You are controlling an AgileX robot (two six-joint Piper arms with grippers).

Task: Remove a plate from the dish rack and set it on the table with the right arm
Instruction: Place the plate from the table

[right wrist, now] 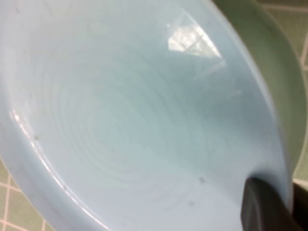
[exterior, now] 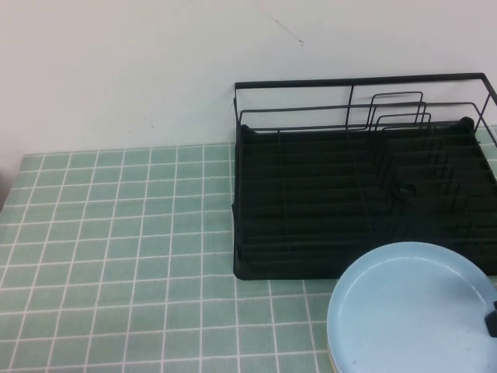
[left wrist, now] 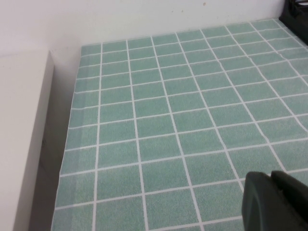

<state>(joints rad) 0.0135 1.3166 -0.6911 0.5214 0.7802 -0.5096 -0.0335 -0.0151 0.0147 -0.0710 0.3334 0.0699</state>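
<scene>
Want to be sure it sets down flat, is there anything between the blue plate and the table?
Yes: the plate, gripped at its rim by the right gripper, sits over a pale green plate on the table. Left gripper hangs far off.

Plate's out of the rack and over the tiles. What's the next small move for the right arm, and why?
Probably lower the plate further before opening the right gripper. The plate is clear of the rack, but still held above the table. The left gripper sits parked over bare tiles.
</scene>
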